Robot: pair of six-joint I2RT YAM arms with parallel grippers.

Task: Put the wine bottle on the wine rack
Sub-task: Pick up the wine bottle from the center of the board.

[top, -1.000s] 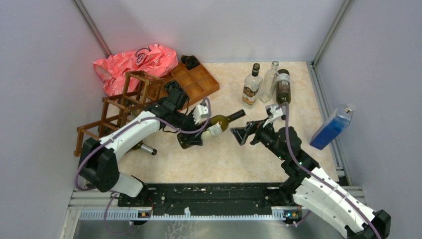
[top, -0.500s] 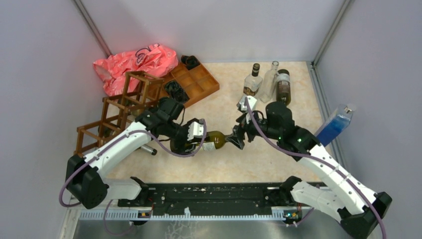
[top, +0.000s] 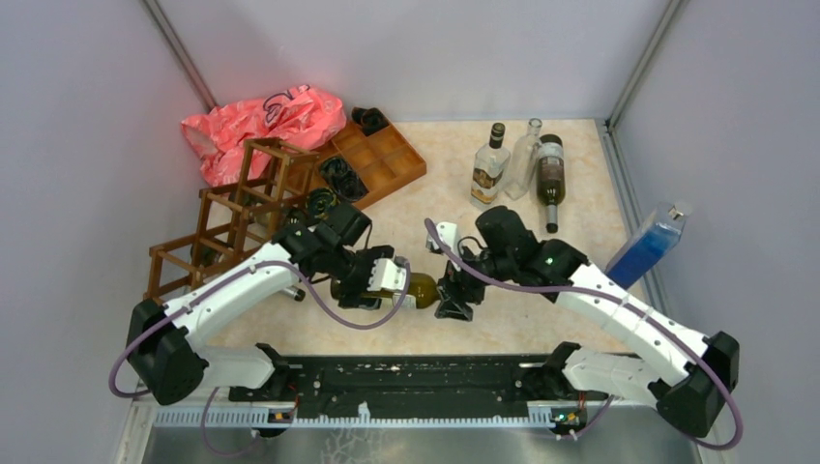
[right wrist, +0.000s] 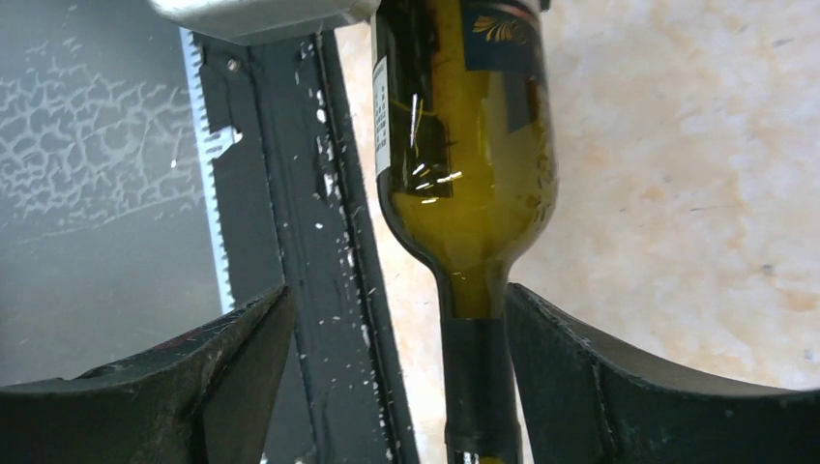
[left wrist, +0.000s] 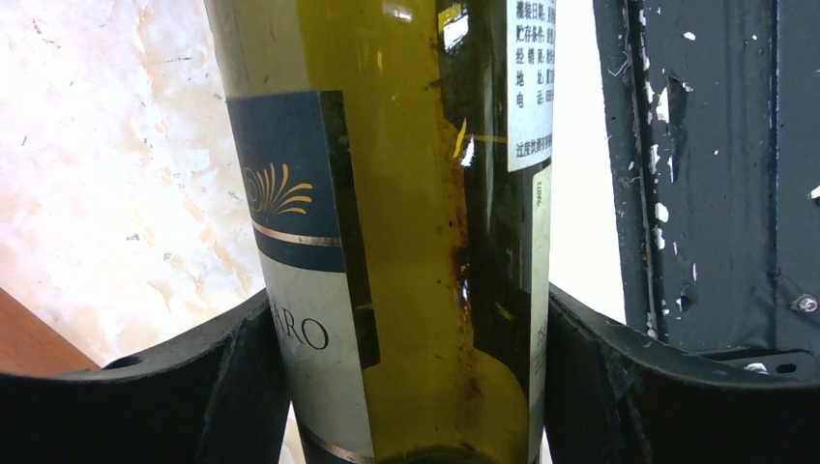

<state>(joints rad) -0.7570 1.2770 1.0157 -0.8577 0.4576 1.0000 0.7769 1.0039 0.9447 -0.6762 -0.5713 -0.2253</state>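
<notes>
L gripper [top: 372, 286] has the wine bottle [top: 418, 288] by the body, fingers [left wrist: 193, 396] pressed on both sides at the label. That's a firm clamp, clear in the L wrist view. The bottle is roughly horizontal over front-ctr of the table [top: 454, 145], neck pointing R, just back of the black rail [top: 406, 375]. It hangs above the tabletop. R gripper [top: 453, 296] is at the neck w/ jaws wide, straddling it: one finger just beside the dark capsule, the other w/ a clear gap btwn it and the glass, so no grip from that side. Wine rack [top: 232, 215], a dark brown open frame, stands well off to the L by the wall, beside a pink plastic bag [top: 266, 121] and an orange-brown tray [top: 387, 159]. The bottle isn't on the rack. At the back R, three other bottles [top: 491, 166] sit grouped, one lying down, and a blue bottle [top: 643, 249] stands near the R wall.
</notes>
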